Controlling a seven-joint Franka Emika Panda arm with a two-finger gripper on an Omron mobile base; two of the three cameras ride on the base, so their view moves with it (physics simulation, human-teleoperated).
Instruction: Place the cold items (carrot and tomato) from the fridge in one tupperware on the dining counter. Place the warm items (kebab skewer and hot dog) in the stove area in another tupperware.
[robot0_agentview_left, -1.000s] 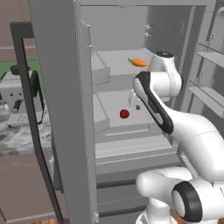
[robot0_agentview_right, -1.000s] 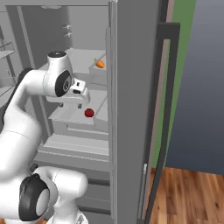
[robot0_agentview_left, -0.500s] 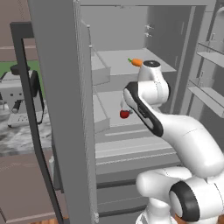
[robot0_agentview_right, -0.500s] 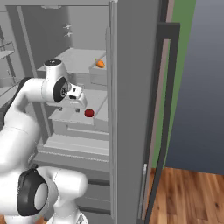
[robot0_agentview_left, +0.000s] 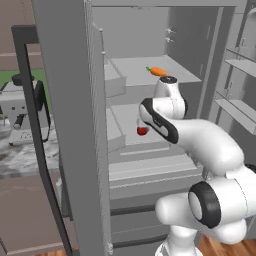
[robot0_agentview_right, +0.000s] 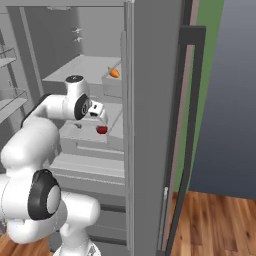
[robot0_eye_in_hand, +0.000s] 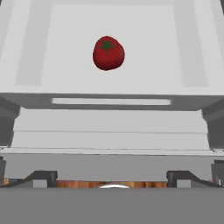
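My pincer (robot0_eye_in_hand: 112, 177) hangs spread wide and empty above the tomato (robot0_eye_in_hand: 108, 53); since a second ago I've kept it below carrot (robot0_agentview_left: 158, 71) height.

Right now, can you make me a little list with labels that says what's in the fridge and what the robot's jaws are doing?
place: open fridge, door swung wide
tomato: red tomato lying on a middle shelf, stem side up in the hand view
carrot: orange carrot on the shelf above, further back
gripper: gripper reaching in just above the tomato, jaws open, holding nothing
contact: jaws not touching the tomato
task so far: neither cold item picked up yet
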